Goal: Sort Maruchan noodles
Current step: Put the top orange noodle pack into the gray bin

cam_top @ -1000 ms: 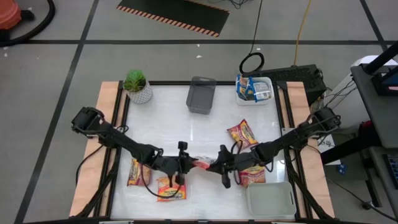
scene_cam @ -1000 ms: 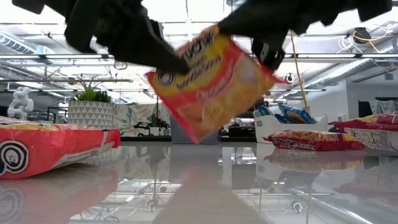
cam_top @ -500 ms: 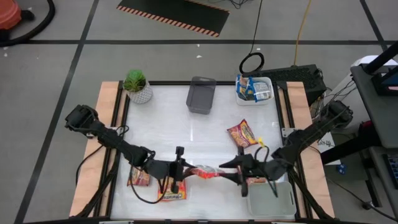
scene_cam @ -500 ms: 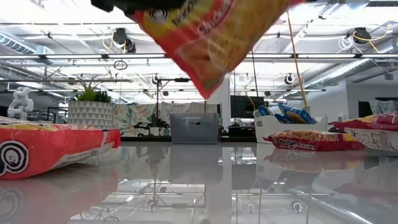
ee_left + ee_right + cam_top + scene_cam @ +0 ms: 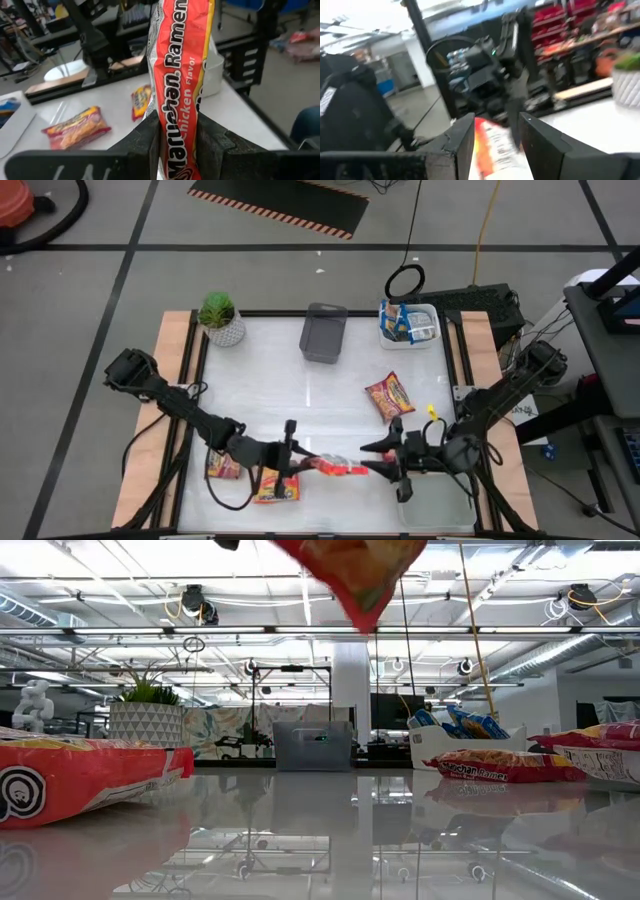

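The left pincer (image 5: 175, 135) was clamped on a glossy orange-and-yellow Maruchan chicken ramen packet (image 5: 181, 75), held in the air above the white tabletop (image 5: 300, 395) near its front edge. The right pincer (image 5: 495, 135) stood open, its dark fingers (image 5: 540, 140) flanking the packet's far end without clear contact.

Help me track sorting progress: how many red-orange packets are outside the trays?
5: one held packet in the left gripper, two right of centre, two front-left. The arms may hide others.
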